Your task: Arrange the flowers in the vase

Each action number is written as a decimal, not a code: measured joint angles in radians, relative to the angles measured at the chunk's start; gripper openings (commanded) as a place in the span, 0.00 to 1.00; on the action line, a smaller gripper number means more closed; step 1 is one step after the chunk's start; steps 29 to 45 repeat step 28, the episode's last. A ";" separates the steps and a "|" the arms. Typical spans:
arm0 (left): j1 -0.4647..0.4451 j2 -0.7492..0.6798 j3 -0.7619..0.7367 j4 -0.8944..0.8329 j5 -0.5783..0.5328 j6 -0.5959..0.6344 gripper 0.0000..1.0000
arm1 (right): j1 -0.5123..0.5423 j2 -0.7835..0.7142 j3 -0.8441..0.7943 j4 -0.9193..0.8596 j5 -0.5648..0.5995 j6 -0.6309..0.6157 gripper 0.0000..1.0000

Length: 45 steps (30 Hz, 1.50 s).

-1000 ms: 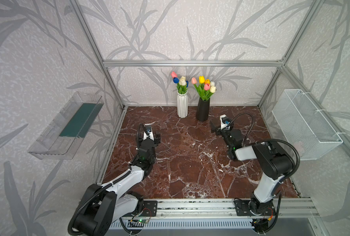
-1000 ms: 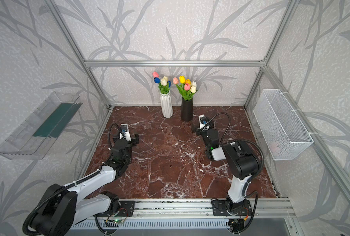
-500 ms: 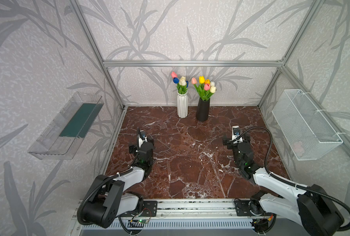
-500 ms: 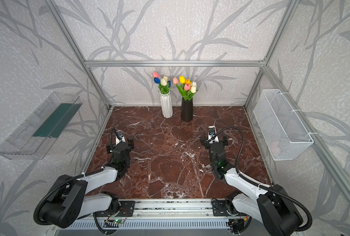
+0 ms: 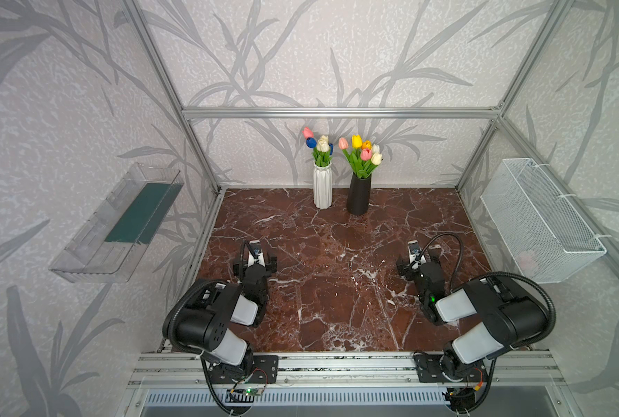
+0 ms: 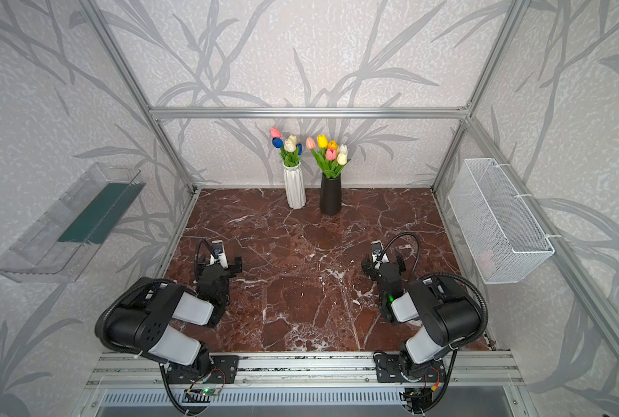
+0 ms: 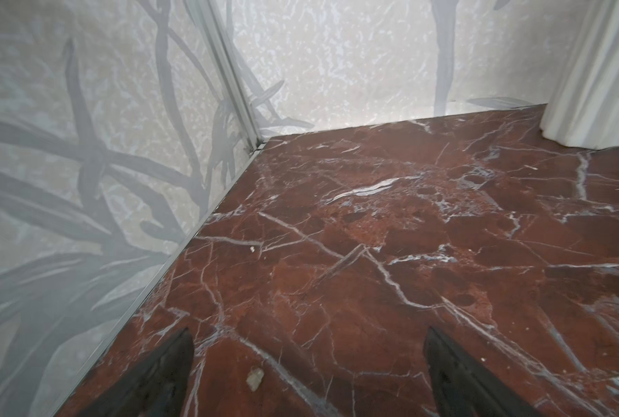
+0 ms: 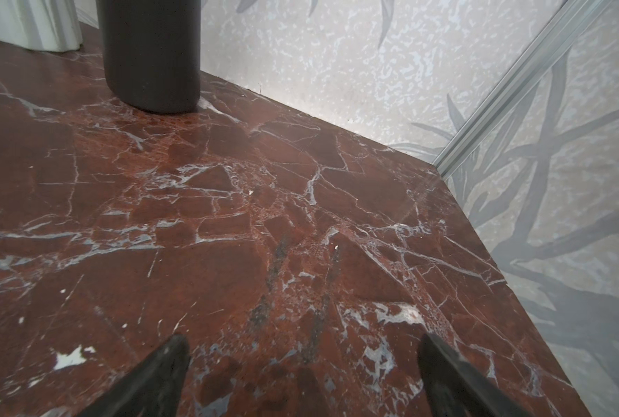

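Observation:
Two bunches of flowers stand at the back of the marble table. Pink, blue and white tulips (image 5: 320, 144) fill a white ribbed vase (image 5: 322, 187), and yellow, pink, orange and white tulips (image 5: 362, 153) fill a black vase (image 5: 359, 195); both top views show them. My left gripper (image 5: 259, 258) rests low at the front left, open and empty (image 7: 309, 343). My right gripper (image 5: 414, 258) sits at the front right, open and empty (image 8: 302, 346). The left wrist view catches the white vase's foot (image 7: 596, 72). The right wrist view shows the black vase's base (image 8: 152, 54).
A clear plastic tray (image 5: 120, 224) hangs on the left wall. A white wire basket (image 5: 539, 220) on the right wall holds something pale pink (image 5: 526, 258). A small pale crumb (image 7: 254, 377) lies between my left fingers. An aluminium rail (image 5: 336, 364) borders the front.
Both arms have drawn back from mid-table and folded toward the front rail. The right gripper left the area near the black vase. The vases and flowers stayed put.

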<state>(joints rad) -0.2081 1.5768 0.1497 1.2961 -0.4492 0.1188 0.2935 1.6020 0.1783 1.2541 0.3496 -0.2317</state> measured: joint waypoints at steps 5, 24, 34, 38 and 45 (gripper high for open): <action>0.066 0.049 0.025 0.046 0.077 -0.017 0.99 | -0.048 0.035 0.009 0.076 -0.083 0.021 0.99; 0.230 -0.015 0.207 -0.331 0.304 -0.145 1.00 | -0.201 -0.011 0.193 -0.273 -0.369 0.135 0.99; 0.230 -0.015 0.208 -0.345 0.313 -0.146 1.00 | -0.200 -0.011 0.193 -0.280 -0.377 0.134 0.99; 0.230 -0.015 0.208 -0.345 0.313 -0.146 1.00 | -0.200 -0.011 0.193 -0.280 -0.377 0.134 0.99; 0.230 -0.015 0.208 -0.345 0.313 -0.146 1.00 | -0.200 -0.011 0.193 -0.280 -0.377 0.134 0.99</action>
